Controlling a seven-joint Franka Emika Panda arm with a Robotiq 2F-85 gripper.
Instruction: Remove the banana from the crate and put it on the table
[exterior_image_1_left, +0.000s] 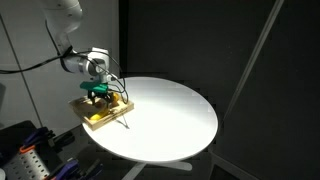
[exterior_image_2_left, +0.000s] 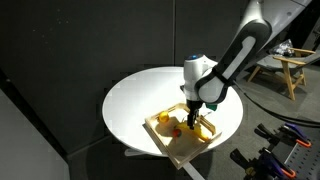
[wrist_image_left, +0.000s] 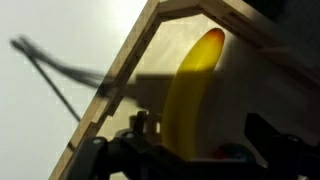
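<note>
Straddling the smooth curved yellow banana, gripper spread, shallow tan wooden crate, round white table

No text, label, brand or number can be read in any view

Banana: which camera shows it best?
The wrist view: the banana fills the middle, big and yellow, inside the crate. In exterior view 1 the gripper hangs over it, so only a small yellow bit shows.
</note>
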